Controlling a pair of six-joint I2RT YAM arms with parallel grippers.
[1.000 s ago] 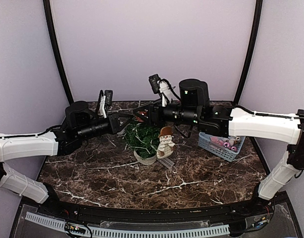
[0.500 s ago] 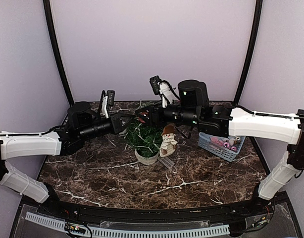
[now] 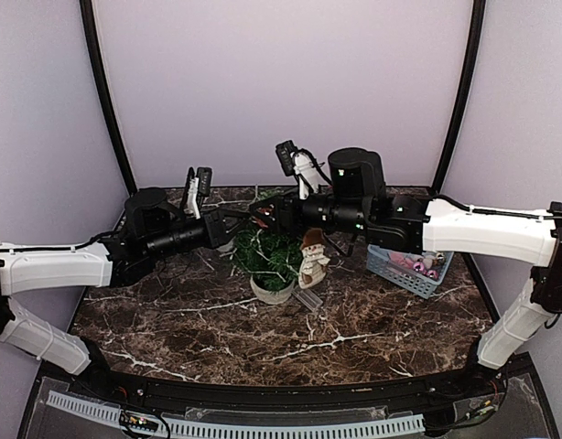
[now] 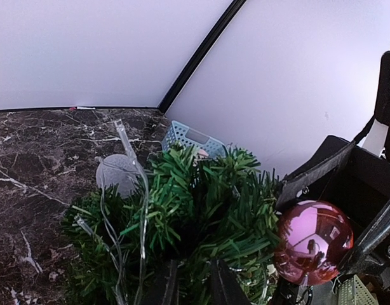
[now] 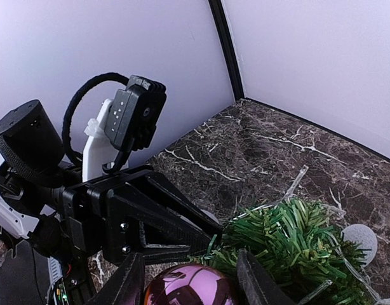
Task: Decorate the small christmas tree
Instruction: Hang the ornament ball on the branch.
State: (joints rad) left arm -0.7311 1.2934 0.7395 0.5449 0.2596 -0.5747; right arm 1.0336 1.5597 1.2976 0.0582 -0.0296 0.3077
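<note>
The small christmas tree (image 3: 265, 253) stands in its pale pot (image 3: 270, 291) at mid table, a clear light string (image 4: 141, 190) draped over its needles. My left gripper (image 3: 233, 226) reaches into its left side. The two fingers (image 4: 194, 270) stand a narrow gap apart with green twigs between them, not clamped. My right gripper (image 3: 263, 212) hovers at the tree's top from the right, shut on a shiny pink bauble (image 5: 188, 287). The bauble (image 4: 312, 241) hangs right beside the upper branches (image 5: 290, 244).
A snowman figure (image 3: 310, 260) stands just right of the tree, with a clear plastic piece (image 3: 307, 300) in front of it. A blue basket (image 3: 405, 268) of pink ornaments sits at the right. A clear round disc (image 4: 115, 173) lies behind the tree.
My left gripper has barely moved at the tree and its fingers have parted a little. The right gripper has kept hold of the bauble and barely shifted.
</note>
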